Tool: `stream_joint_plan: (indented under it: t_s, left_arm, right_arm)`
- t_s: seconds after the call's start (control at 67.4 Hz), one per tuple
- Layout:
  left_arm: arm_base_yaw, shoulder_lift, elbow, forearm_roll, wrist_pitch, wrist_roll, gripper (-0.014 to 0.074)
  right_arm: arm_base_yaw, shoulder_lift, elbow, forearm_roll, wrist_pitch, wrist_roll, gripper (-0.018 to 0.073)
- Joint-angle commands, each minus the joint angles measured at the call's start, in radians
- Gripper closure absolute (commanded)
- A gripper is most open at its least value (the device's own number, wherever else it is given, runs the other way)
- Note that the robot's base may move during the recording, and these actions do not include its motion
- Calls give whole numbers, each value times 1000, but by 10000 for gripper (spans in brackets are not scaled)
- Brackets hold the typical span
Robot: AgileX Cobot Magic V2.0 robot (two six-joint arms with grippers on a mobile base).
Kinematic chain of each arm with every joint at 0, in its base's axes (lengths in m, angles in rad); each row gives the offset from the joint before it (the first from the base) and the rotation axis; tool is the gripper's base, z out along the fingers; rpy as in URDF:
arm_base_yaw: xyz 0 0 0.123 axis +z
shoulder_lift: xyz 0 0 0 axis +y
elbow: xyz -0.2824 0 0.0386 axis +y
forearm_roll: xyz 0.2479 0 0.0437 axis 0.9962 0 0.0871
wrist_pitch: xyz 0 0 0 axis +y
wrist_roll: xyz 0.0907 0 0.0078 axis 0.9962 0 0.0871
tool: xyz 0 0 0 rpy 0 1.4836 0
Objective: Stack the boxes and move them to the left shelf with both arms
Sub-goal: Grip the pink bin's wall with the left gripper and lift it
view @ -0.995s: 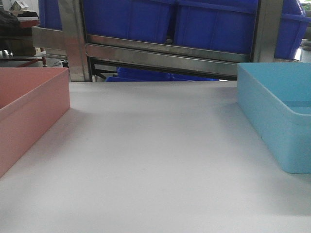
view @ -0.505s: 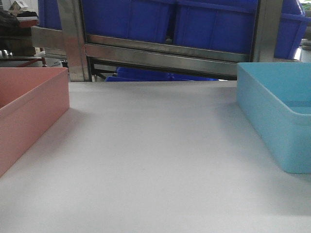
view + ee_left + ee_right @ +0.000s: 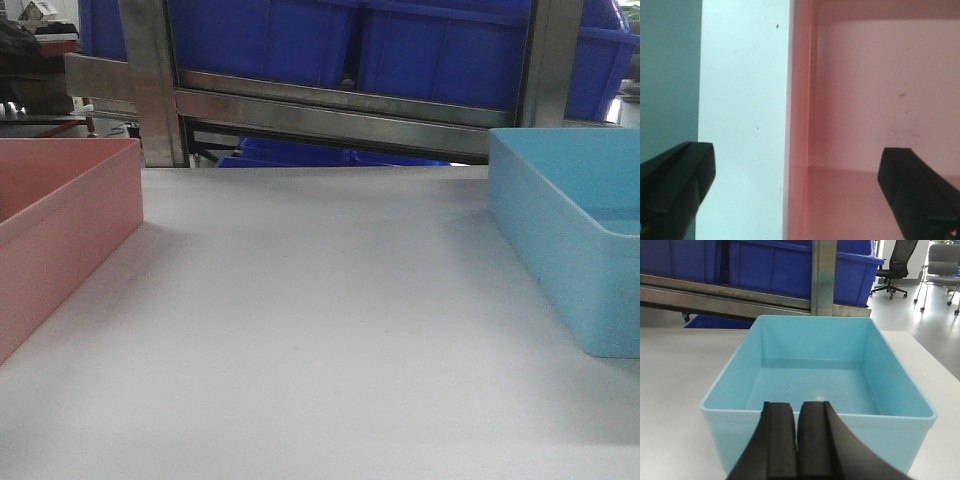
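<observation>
Grasping stage, I'd say: the left claw [image 3: 795, 200] is spread wide over the wall of the pink box [image 3: 880, 100]. The right claw [image 3: 798, 440] is pinched shut, empty, before the blue box [image 3: 810, 385]. Next, the left should lower and clamp.

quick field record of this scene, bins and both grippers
pink bin: on white table, left side
blue bin: on the table, right side, empty
stacked: no, bins apart
left gripper: open, straddling pink bin's wall
right gripper: shut, holding nothing, by blue bin's near wall
</observation>
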Motion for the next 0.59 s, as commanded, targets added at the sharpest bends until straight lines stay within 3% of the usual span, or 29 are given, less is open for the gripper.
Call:
stream_joint_plan:
  t_s: [0.0,0.371,0.46,0.579]
  left_arm:
    - [1,9,-36,-21,-79,46,31]
    - [14,194,-36,-22,-145,37,40]
    - [18,202,-36,-22,-158,23,101]
    - [27,204,-36,-22,-158,-24,253]
  right_arm:
    - [-5,-20,-18,1,-89,-6,505]
    - [-5,-20,-18,1,-89,-6,505]
    - [-5,-20,-18,1,-89,-6,505]
    - [-5,-20,-18,1,-89,-6,505]
